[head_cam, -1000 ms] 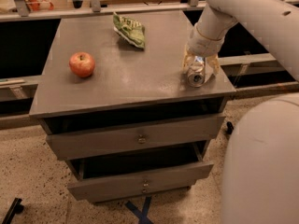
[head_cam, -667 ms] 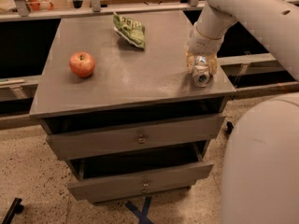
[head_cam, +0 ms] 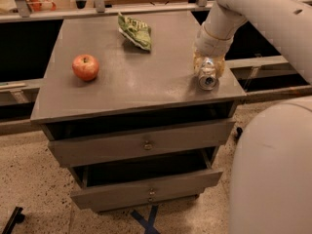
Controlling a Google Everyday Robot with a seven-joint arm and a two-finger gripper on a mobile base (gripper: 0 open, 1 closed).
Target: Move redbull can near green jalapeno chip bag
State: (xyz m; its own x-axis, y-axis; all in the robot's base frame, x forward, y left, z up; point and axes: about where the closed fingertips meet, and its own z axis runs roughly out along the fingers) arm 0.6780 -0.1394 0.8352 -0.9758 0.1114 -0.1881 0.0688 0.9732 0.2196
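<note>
The redbull can (head_cam: 207, 78) lies on its side near the front right corner of the grey table (head_cam: 126, 82), its silver end facing the camera. My gripper (head_cam: 208, 70) comes down from the upper right and is shut on the can, with one pale finger on each side of it. The green jalapeno chip bag (head_cam: 136, 30) lies crumpled at the back middle of the table, well to the left of and behind the can.
A red apple (head_cam: 86, 67) sits on the left of the table. Two drawers (head_cam: 146, 143) below the top stand partly pulled out. My white arm and base fill the right side. A railing runs behind the table.
The can has turned slightly between the fingers, so its round end now faces the camera. The gripper has stayed at the front right corner. The apple and bag have not moved.
</note>
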